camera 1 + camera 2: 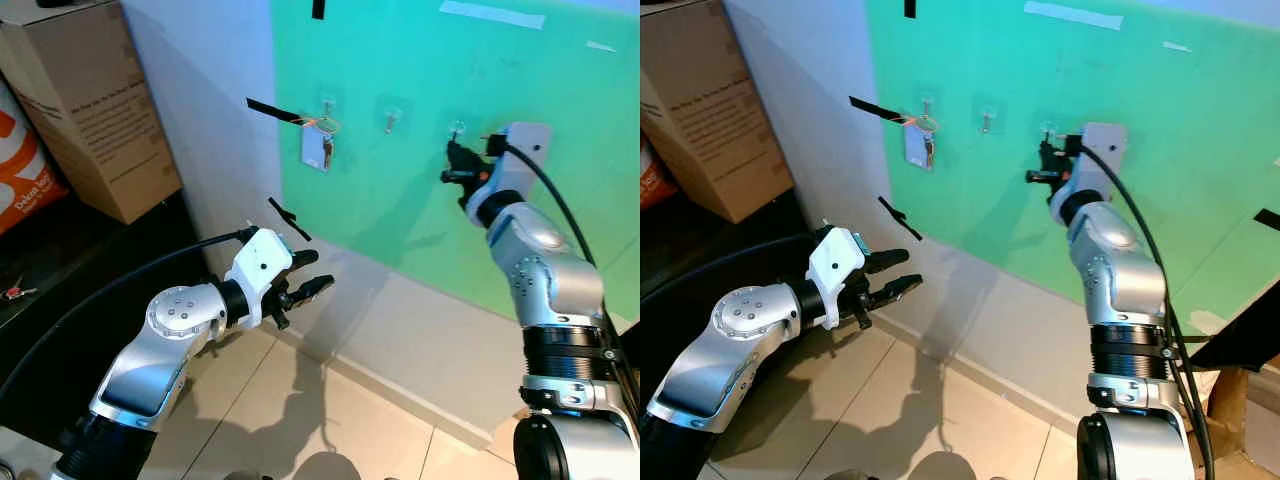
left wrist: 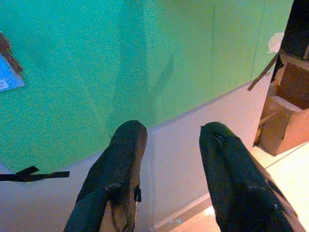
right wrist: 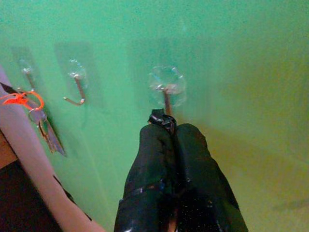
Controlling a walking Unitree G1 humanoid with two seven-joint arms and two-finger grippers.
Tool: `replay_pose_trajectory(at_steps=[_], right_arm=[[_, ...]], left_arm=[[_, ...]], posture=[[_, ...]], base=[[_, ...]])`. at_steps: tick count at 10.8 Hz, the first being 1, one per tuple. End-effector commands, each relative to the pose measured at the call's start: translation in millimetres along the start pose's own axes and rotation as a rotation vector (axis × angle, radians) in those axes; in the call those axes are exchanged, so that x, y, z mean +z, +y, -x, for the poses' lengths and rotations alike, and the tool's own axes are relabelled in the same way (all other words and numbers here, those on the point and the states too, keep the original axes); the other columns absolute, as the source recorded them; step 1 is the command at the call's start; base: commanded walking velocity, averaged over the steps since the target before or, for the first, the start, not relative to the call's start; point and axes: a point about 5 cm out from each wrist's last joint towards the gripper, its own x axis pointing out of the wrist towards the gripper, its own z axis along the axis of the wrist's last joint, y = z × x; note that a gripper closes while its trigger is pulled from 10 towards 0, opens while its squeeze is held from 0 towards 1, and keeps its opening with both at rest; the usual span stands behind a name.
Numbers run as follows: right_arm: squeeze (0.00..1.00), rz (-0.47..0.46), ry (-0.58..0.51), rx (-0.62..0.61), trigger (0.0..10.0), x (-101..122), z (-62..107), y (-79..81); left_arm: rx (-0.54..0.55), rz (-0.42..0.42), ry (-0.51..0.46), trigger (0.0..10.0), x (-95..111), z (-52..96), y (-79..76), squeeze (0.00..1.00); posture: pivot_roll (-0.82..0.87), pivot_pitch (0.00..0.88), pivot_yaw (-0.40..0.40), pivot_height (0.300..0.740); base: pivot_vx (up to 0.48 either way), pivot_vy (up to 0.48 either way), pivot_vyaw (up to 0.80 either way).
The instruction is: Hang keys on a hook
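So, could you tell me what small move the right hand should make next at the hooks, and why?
Probably lift the right hand slightly so its tips clear the prong of the rightmost hook, then open. Its fingers are shut just beneath that hook, with something small and dark at the tips that I cannot identify. A key set hangs on the leftmost hook.
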Motion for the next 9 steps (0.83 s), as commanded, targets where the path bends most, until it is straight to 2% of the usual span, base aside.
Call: replay_pose_trajectory(at_steps=[1,5,7,9], right_arm=[[0.00,-0.011,-0.002,-0.032,10.0,0,1.2,-8.0],[0.00,-0.086,0.088,-0.061,10.0,-22,6.9,-14.9],[0.00,-0.069,0.149,-0.031,10.0,-36,13.2,-10.7],[0.00,-0.070,0.157,-0.020,10.0,-39,16.0,-8.3]], left_arm=[[-0.004,-0.017,-0.010,10.0,4,1.0,1.7,0.00],[-0.010,-0.020,-0.005,10.0,5,1.4,2.3,0.00],[-0.007,-0.015,-0.001,10.0,4,2.3,1.3,0.00],[-0.003,-0.015,-0.003,10.0,4,1.6,2.5,0.00]], posture=[[-0.10,0.000,0.008,0.740],[-0.09,0.000,0.006,0.740],[-0.09,0.000,0.004,0.740],[-0.09,0.000,0.007,0.740]], base=[[0.000,0.000,0.00],[0.000,0.000,0.00],[0.000,0.000,0.00],[0.000,0.000,0.00]])
